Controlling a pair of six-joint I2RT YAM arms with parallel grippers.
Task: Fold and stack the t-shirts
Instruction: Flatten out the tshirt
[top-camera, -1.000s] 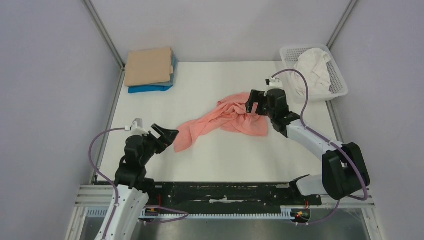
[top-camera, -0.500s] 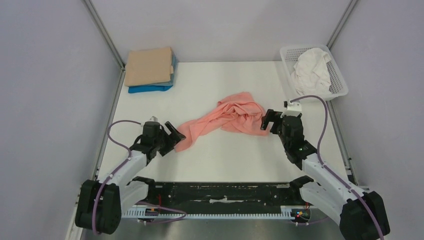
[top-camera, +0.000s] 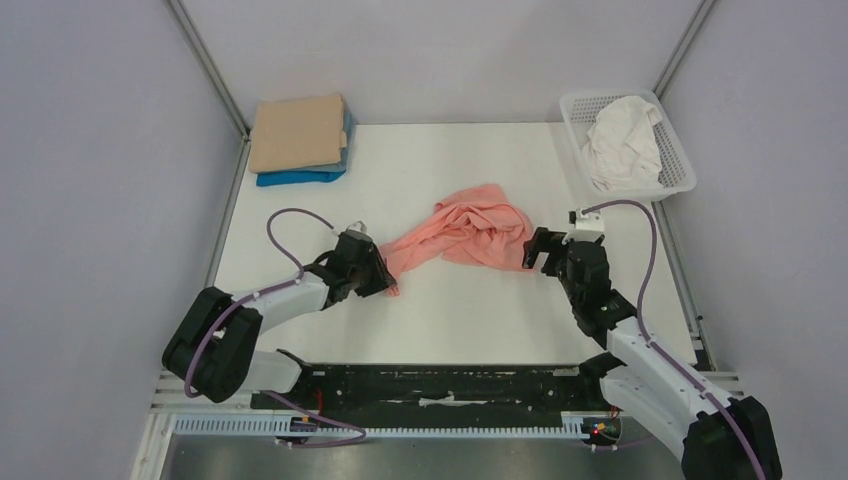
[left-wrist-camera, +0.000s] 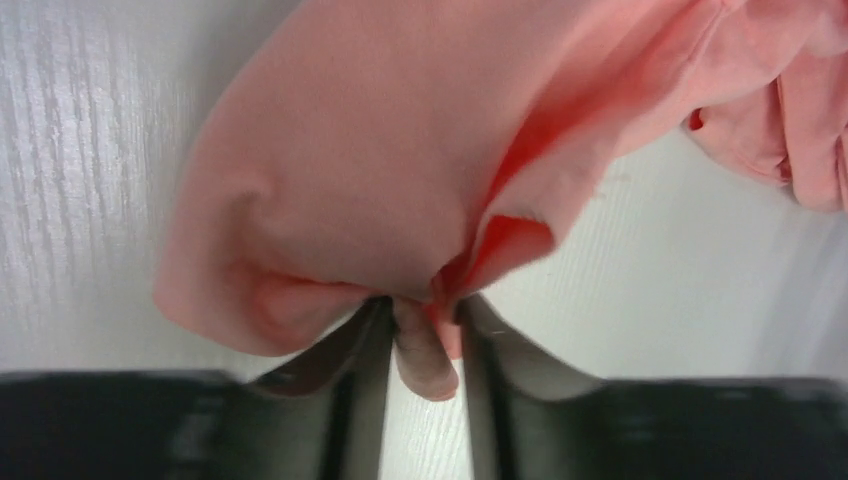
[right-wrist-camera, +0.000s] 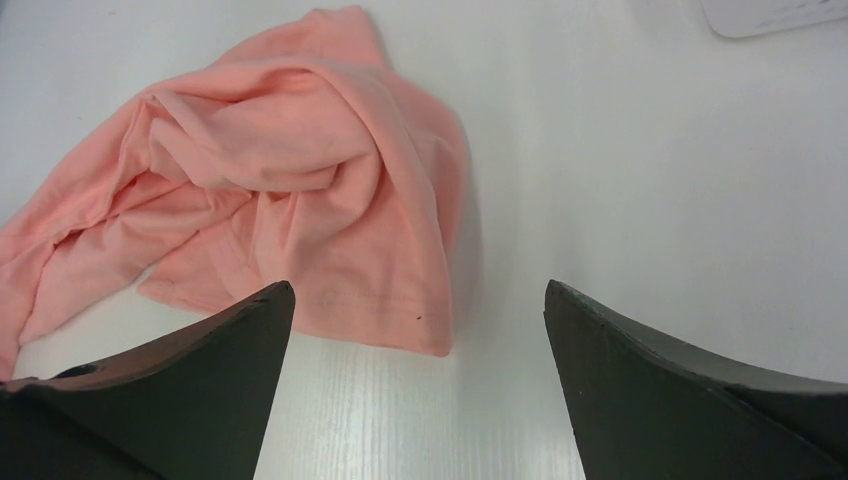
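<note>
Left tool (left-wrist-camera: 418, 318) has just pinched a corner of the crumpled salmon-pink cloth t-shirt (left-wrist-camera: 380, 150), ready for flattening; right tool (right-wrist-camera: 420, 290) spread.

pink tee (top-camera: 465, 233) crumpled at centre, L hand (top-camera: 388, 279) on its left tip, R hand (top-camera: 537, 250) just beside

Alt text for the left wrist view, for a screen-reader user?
The left gripper, dark at bottom centre, pinches a small fold of the salmon-pink t-shirt. The rest of the shirt bunches above it and trails toward the upper right across the white table.
</note>
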